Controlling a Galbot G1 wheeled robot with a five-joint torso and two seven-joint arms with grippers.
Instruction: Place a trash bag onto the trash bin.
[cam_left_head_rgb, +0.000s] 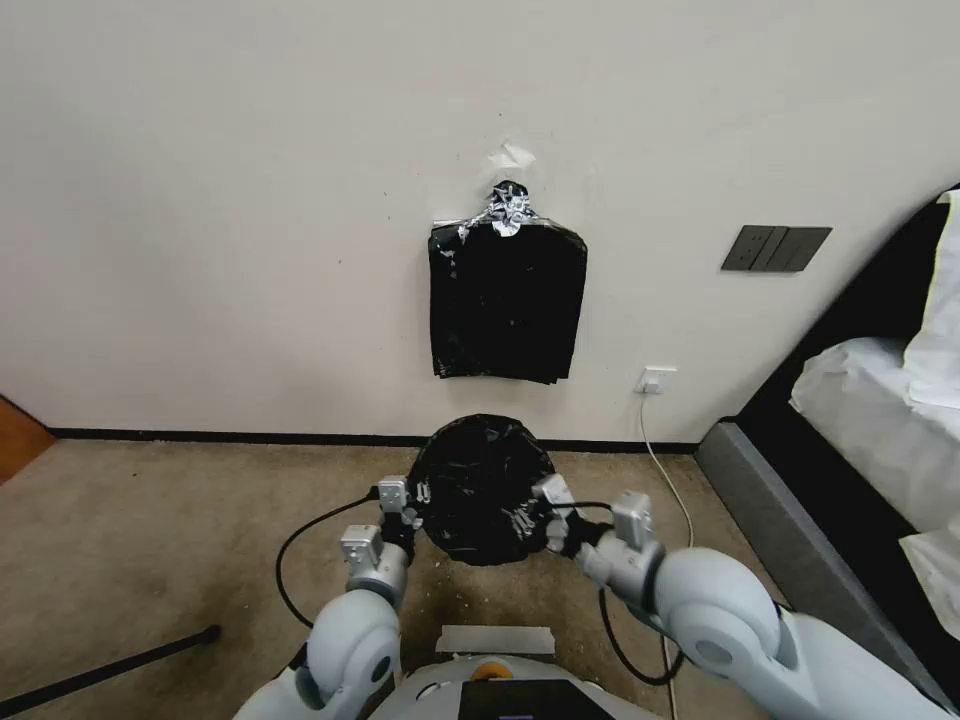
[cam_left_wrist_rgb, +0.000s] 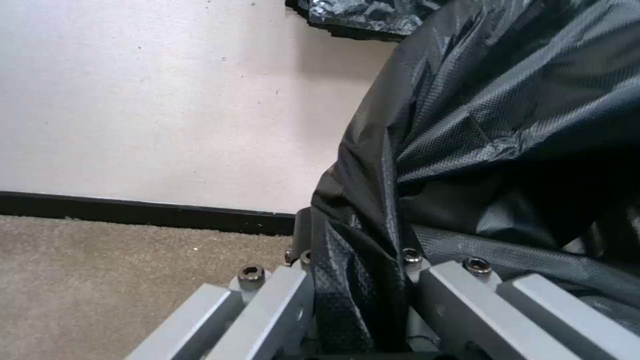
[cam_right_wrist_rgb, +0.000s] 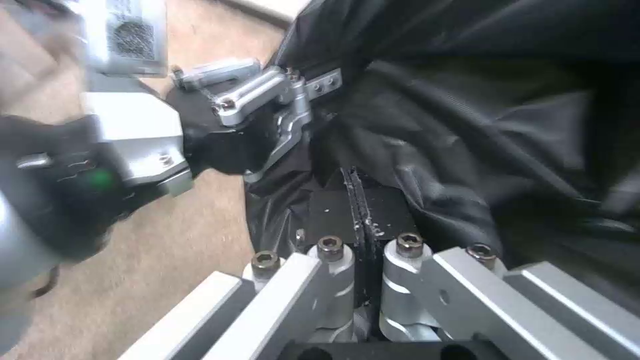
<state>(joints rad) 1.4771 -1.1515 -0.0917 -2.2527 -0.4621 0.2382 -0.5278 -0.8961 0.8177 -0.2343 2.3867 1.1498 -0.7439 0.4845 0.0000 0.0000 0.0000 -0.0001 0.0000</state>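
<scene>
Left end effector (cam_left_wrist_rgb: 357, 300) pinching trash bag (cam_left_wrist_rgb: 507, 125), right end effector (cam_right_wrist_rgb: 360, 240) empty

One trash bag (cam_left_head_rgb: 480, 490), two pincers.

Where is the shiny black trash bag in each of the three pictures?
Head view: the trash bag sits low in the middle, spread over a round shape, between the left hand and right hand.
Left wrist view: it covers the right side, with a fold pinched in the left hand.
Right wrist view: it covers the upper right, beyond the right hand.
Shared landmark: the tan carpet.
</scene>
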